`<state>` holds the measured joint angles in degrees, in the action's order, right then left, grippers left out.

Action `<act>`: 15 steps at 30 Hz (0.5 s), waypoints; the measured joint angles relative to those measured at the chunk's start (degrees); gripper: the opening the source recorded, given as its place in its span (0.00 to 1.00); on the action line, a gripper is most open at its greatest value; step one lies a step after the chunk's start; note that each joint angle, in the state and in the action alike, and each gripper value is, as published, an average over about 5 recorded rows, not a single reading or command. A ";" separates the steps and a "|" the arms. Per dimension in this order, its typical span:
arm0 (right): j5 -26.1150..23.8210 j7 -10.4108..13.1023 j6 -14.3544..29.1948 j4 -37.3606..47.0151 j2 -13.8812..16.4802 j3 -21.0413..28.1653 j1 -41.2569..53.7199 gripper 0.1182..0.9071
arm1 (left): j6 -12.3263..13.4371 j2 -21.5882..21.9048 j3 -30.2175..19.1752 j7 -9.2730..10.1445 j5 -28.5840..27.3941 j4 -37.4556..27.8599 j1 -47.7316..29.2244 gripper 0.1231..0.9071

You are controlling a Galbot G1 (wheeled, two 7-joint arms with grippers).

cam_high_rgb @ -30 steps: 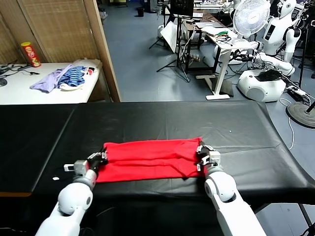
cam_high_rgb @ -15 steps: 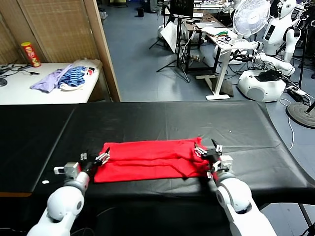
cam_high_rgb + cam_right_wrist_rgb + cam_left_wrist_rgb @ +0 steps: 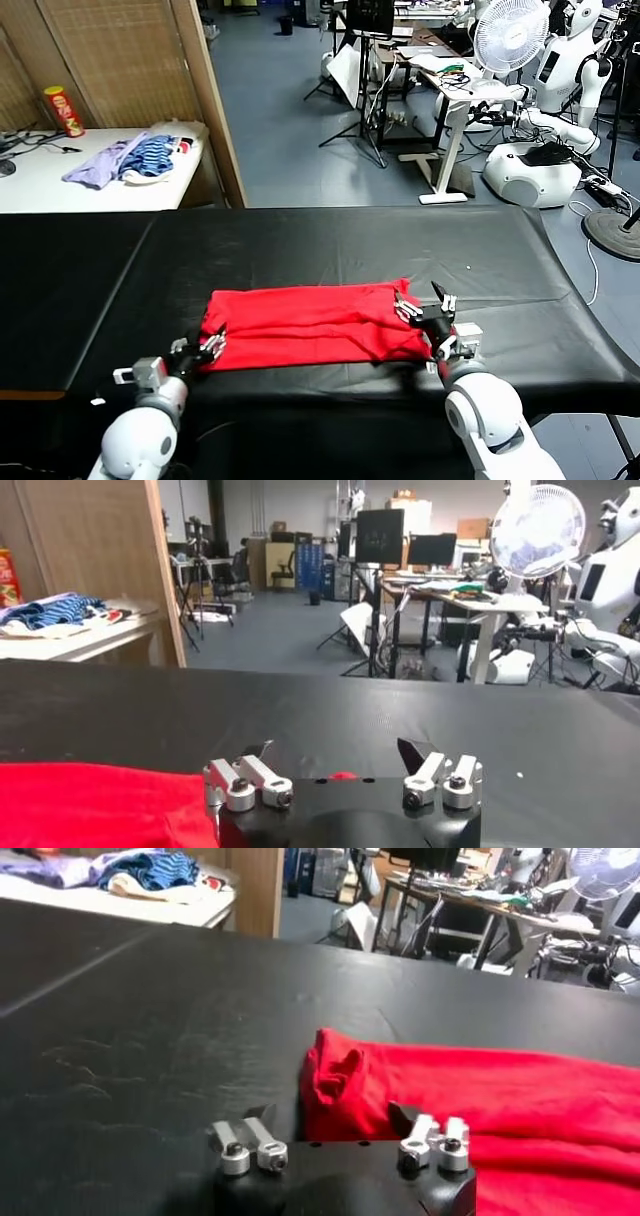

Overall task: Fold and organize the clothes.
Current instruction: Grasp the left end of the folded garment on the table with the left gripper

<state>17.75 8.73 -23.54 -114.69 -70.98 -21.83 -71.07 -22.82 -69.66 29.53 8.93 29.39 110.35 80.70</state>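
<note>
The clothes, a bright red T-shirt point(image 3: 310, 325), lie folded into a long strip on the black table point(image 3: 330, 240), near its front edge. My left gripper point(image 3: 208, 346) sits low at the strip's left end. In the left wrist view this gripper point(image 3: 333, 1118) stands open, and the bunched corner of the shirt point(image 3: 335, 1073) lies just ahead of its fingers, unheld. My right gripper point(image 3: 423, 303) hovers at the strip's right end. It is open point(image 3: 335, 750) with only bare table between its fingers. The shirt point(image 3: 90, 800) lies off to one side of it.
A white side table point(image 3: 60, 180) at the back left carries a heap of purple and blue-striped garments point(image 3: 130, 158) and a red can point(image 3: 62, 110). A wooden screen point(image 3: 120, 60) stands behind it. A fan point(image 3: 510, 35) and another robot point(image 3: 545, 110) stand beyond the table.
Both grippers have opened and let go of the shirt's ends. The left has drawn back toward the front edge, and the right has shifted slightly right and up. The shirt lies still.
</note>
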 joint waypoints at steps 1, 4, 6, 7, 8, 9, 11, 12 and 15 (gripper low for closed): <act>-0.06 0.04 0.01 -0.09 -0.09 -0.04 -0.07 0.86 | 0.03 -0.20 -0.12 0.09 -0.57 0.04 0.01 0.39; -0.34 0.39 -0.48 -0.58 -0.31 -0.34 -0.35 0.86 | 0.00 -0.39 -0.26 0.37 -3.11 0.12 -0.07 0.18; -0.67 0.80 -1.15 -1.05 -0.41 -0.69 -0.62 0.86 | -0.10 -0.02 -0.07 0.64 -5.70 0.00 -0.12 0.08; -0.84 0.99 -1.49 -1.36 -0.46 -0.90 -0.79 0.86 | -0.09 0.37 0.15 0.72 -7.19 -0.15 -0.13 0.04; -0.95 1.14 -1.76 -1.69 -0.50 -1.12 -0.98 0.86 | -0.02 0.94 0.44 0.73 -8.82 -0.33 -0.10 0.03; -0.99 1.22 -1.93 -2.03 -0.52 -1.31 -1.18 0.86 | 0.18 1.69 0.81 0.64 -10.58 -0.55 -0.04 0.04; -1.03 1.29 -2.25 -2.74 -0.55 -1.62 -1.64 0.86 | 0.81 3.84 1.88 0.15 -14.03 -1.03 0.25 0.05; -1.05 1.30 -2.37 -3.09 -0.59 -1.70 -1.88 0.86 | 1.22 5.23 2.59 -0.14 -15.75 -1.27 0.50 0.05; -1.15 1.30 -2.58 -4.06 -0.84 -1.81 -2.58 0.86 | 2.30 10.34 5.25 -0.71 -20.00 -1.80 1.60 0.05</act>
<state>16.60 10.03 -26.12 -118.75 -71.82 -23.63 -73.65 -20.52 -59.32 34.77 8.23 9.38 108.54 82.29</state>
